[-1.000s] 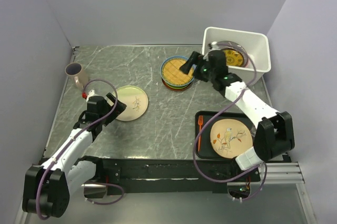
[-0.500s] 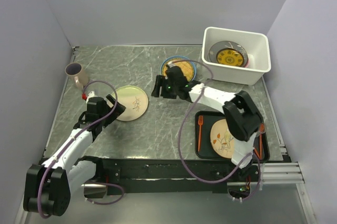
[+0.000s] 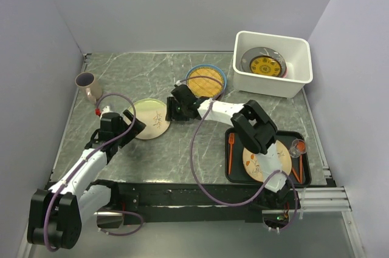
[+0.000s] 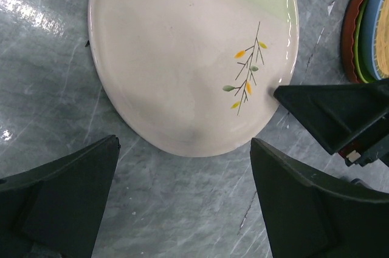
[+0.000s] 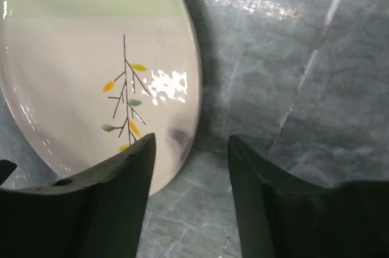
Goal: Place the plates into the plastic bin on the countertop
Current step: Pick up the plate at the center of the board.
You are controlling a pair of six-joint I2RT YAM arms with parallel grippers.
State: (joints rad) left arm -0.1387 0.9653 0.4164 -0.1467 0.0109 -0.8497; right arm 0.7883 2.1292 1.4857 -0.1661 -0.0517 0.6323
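While the pale sprig plate (image 3: 152,118) lies flat on the countertop (image 3: 158,76), well apart from the plastic bin (image 3: 267,85), right gripper (image 5: 191,142) straddles its rim, jaws part-spread, not pinching; left gripper (image 4: 183,149) hovers just beside its opposite edge, jaws wide.

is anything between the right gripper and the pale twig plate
Nothing visible: the right gripper hangs over the rim of the pale plate, jaws parted either side. Toward the plastic bin, the plate stack lies roughly on the straight line.
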